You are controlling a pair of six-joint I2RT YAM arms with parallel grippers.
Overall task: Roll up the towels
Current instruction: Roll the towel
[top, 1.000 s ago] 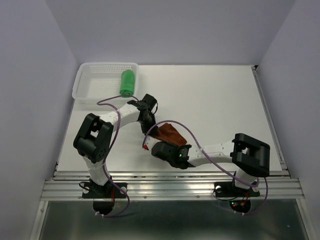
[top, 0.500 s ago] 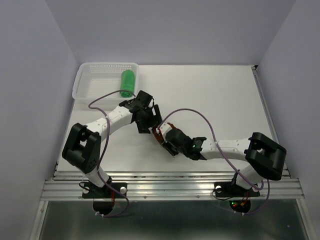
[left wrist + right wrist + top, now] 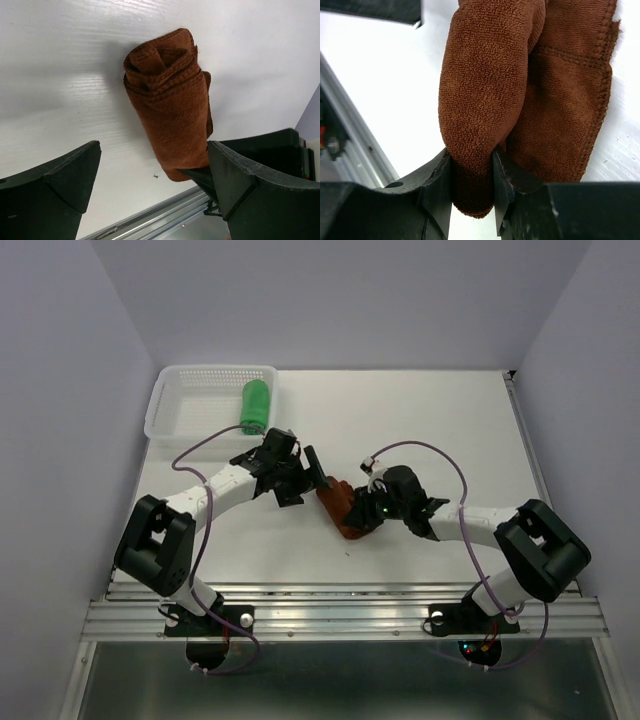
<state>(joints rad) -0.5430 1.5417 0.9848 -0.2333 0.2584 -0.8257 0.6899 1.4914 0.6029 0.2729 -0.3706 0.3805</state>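
The white table (image 3: pixel 440 420) sits between pale lavender walls, with the basket (image 3: pixel 165 415) in the upper left of the top view. The green towel (image 3: pixel 255 405) lies rolled at the basket's right end. The rust towel (image 3: pixel 342 508) is a loose roll at centre frame, lying on the table.

My right gripper (image 3: pixel 472 185) is clamped on one end of that roll. My left gripper (image 3: pixel 152 150) hangs over it with its fingers spread wide, one on each side.

What worries me is that the pinch holds only a thick fold at the end, and a flap hangs free beside it. If I pull from here, the roll could unwind. If I lower the left fingers carelessly, they could snag the spiral end.

A second ago the rust cloth lay flatter, with the right wrist below it. That wrist has since swung round to the towel's right. The green roll hasn't moved.
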